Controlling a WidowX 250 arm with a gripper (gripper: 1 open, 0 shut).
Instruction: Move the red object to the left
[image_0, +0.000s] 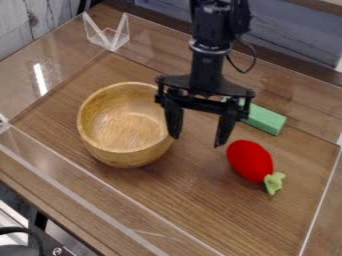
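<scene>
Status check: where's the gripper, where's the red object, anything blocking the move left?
Gripper open, pointing down, empty, just left of the red object. Red object on the table, untouched. Wooden bowl sits directly left, in the path.
</scene>
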